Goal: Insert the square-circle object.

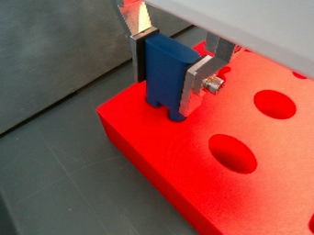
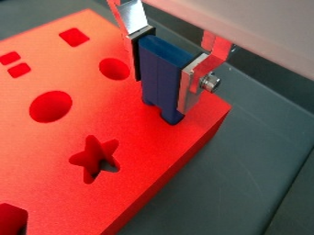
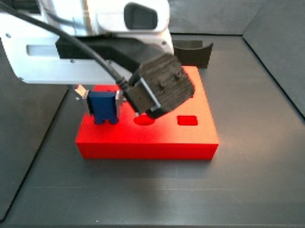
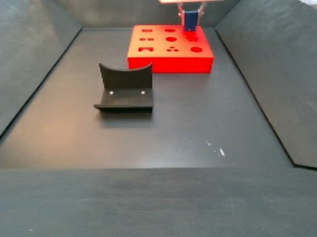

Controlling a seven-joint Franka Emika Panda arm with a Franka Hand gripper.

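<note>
My gripper (image 1: 167, 75) is shut on the square-circle object (image 1: 163, 73), a small blue piece with two prongs below. It also shows in a wrist view (image 2: 162, 78). I hold it upright at a corner of the red slab (image 1: 245, 188), with its prongs down at the slab's top surface. I cannot tell whether the prongs are inside a hole. In a side view the blue piece (image 3: 103, 104) sits at the slab's (image 3: 149, 140) near left corner. In a side view it (image 4: 192, 20) is at the slab's (image 4: 168, 57) far right corner.
The slab's top has round, star and square holes (image 2: 95, 154). A dark grey curved block (image 4: 124, 89) stands on the floor in front of the slab, and shows behind it in a side view (image 3: 193, 52). Dark walls enclose the floor.
</note>
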